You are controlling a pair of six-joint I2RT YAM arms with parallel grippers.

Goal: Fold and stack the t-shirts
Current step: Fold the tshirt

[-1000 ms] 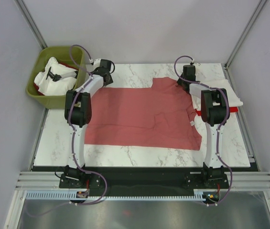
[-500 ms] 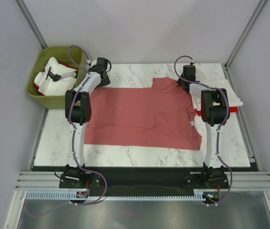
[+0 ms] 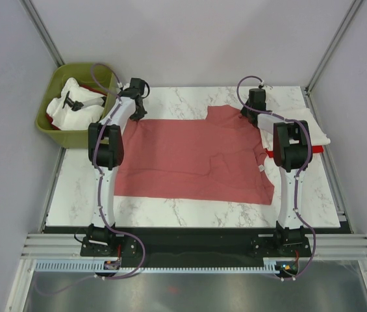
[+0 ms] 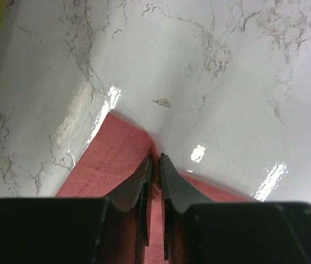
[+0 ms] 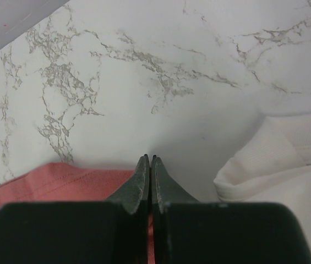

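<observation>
The salmon-red t-shirt (image 3: 196, 159) lies spread flat on the marble table (image 3: 170, 211), its white neck tag (image 3: 260, 168) near the right arm. My left gripper (image 3: 136, 116) (image 4: 156, 158) is at the shirt's far left corner (image 4: 116, 154), jaws pinched on a raised fold of the cloth. My right gripper (image 3: 251, 114) (image 5: 151, 158) is shut at the shirt's far right edge (image 5: 61, 179), with red cloth showing between its fingers. A folded cream-white t-shirt (image 3: 314, 133) (image 5: 276, 181) lies at the right. A sliver of the bright red t-shirt (image 3: 269, 154) shows beneath it.
A green bin (image 3: 66, 138) stands on the table's far left corner with white cloth (image 3: 73, 104) in it. Grey walls and metal posts enclose the table on three sides. Bare marble runs along the far edge (image 3: 177, 97) and near edge.
My left gripper has shifted a little toward the shirt's far left corner and closed from wide open onto the cloth. The right arm and the shirt have stayed put.
</observation>
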